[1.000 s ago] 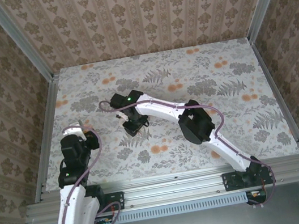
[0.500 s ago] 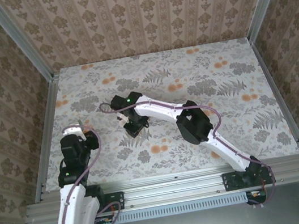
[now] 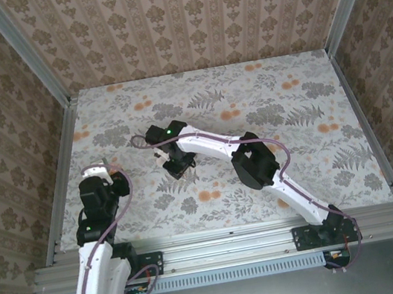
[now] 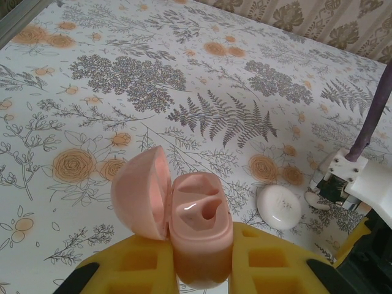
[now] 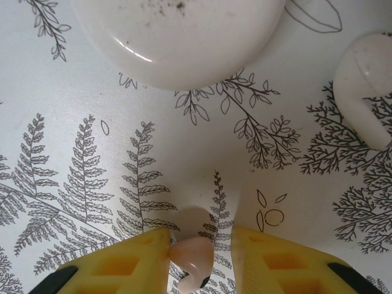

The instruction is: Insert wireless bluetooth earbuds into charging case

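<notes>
From the top view, the left gripper point(image 3: 106, 168) sits at about 8 o'clock of the table point(image 3: 320, 164), close to the left rail. On my left wrist feed its yellow fingers point(image 4: 131, 263) are clamped on the charging case point(image 4: 199, 223), which they grip by the lower body and hold upright above the flowered cloth. The case is open, with its lid point(image 4: 142, 193) swung out toward 9 o'clock of the body. Two pink wells face the camera, and one has a glossy highlight; I can't tell whether anything is seated in either.

The right gripper point(image 5: 201, 239) is low over the cloth just left of the table's middle, well apart from the left one. On its wrist feed one earbud point(image 5: 191, 256) — a small pinkish nub — lies between the yellow fingertips. The finger at 9 o'clock touches it. On the 3 o'clock side a sliver of printed fern shows between bud and pad, so the jaws are narrow around it but not pinched on both sides.

A white rounded disc point(image 5: 177, 37) rests on the cloth at 12 o'clock of that earbud, near but not touching. A smaller white oval piece point(image 5: 367, 86) lies at 2 o'clock — I can't tell what it is. On the left wrist feed the disc is at 3 o'clock of the case.
</notes>
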